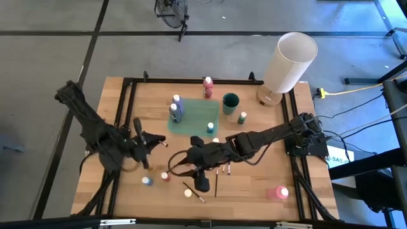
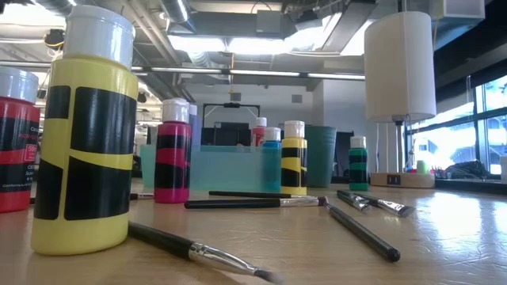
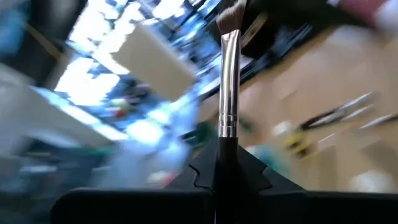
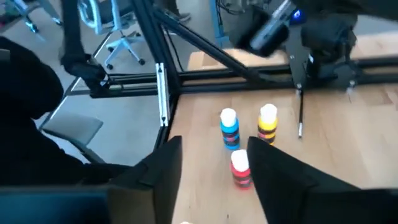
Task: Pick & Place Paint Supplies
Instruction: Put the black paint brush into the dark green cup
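Teal tray (image 1: 194,119) sits at the far middle of the wooden table (image 1: 254,184), with two tall purple-blue bottles (image 1: 175,109) on its left part, a red bottle (image 1: 208,88) at its far edge and a small blue bottle (image 1: 210,127) at its near edge; a dark green cup (image 1: 230,102) and a green bottle (image 1: 242,117) stand just beside it on the right. By the look of it the sorting is partly done. Still loose on the near half of the table: a blue bottle (image 1: 147,181), a red bottle (image 1: 165,177), yellow bottles (image 1: 187,193), a large pink bottle (image 1: 278,192) lying well apart to the right, and several thin dark brushes (image 1: 216,181). The left gripper (image 3: 224,171) is clamped on a brush (image 3: 228,81) with a metal ferrule and brown bristles, pointing away from the wrist; the arm is over the left part of the table. The right gripper (image 4: 214,168) is over the near middle, fingers spread and holding nothing, with the red bottle (image 4: 240,168) showing between them below and the blue (image 4: 229,128) and one yellow (image 4: 267,123) bottle just beyond. The bottles are small, white-capped, with black-banded labels, upright. Judged remaining: the held brush, the loose brushes and the loose bottles.
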